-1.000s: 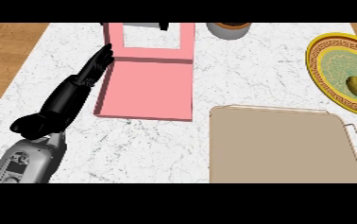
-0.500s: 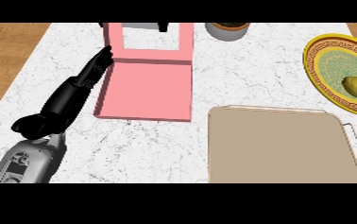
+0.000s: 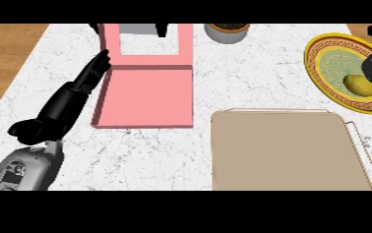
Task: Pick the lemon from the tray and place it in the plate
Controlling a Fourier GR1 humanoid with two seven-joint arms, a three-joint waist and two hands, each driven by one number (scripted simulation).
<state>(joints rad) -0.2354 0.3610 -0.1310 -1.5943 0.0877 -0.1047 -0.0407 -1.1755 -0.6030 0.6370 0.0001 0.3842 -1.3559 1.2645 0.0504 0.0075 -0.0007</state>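
Tan tray is bare; lemon lies in the yellow plate. Right hand barely shows at the edge, fingers unreadable. Left hand rests, fingers straight. We'd retreat upward, not sideways.

Lemon on yellow plate; tan tray bare; left hand open.

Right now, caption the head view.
Lemon lies on the plate; left hand rests open beside the pink box.

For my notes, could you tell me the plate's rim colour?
Yellow, with a dark patterned band, on the plate; head view.
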